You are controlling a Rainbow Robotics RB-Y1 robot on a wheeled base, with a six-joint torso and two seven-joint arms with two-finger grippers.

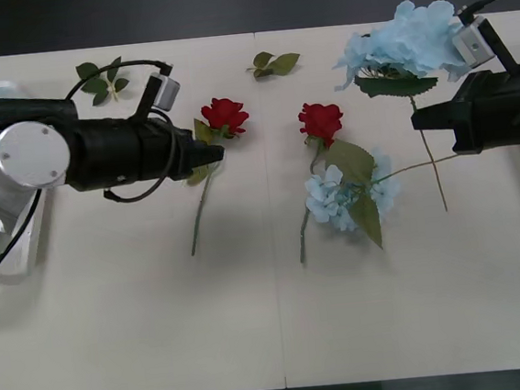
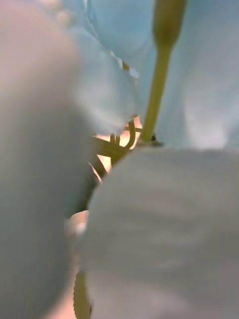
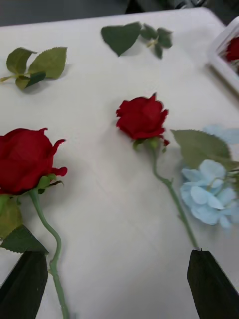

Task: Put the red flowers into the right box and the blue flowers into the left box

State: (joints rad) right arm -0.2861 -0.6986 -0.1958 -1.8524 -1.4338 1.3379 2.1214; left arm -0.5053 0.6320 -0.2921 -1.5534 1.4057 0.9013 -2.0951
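Midway | left gripper (image 3: 119, 284) jaws apart beside a red rose (image 1: 225, 115) | right gripper shut, holding a blue hydrangea (image 1: 411, 38) by the stem | another rose (image 1: 321, 120) and hydrangea (image 1: 334, 197) lie mid-table, unsorted

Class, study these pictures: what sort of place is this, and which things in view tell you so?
Probably a robot test bench rather than a flower shop: a plain pale table, artificial red flowers and blue flowers laid out for sorting, and two black robot arms reaching over them.
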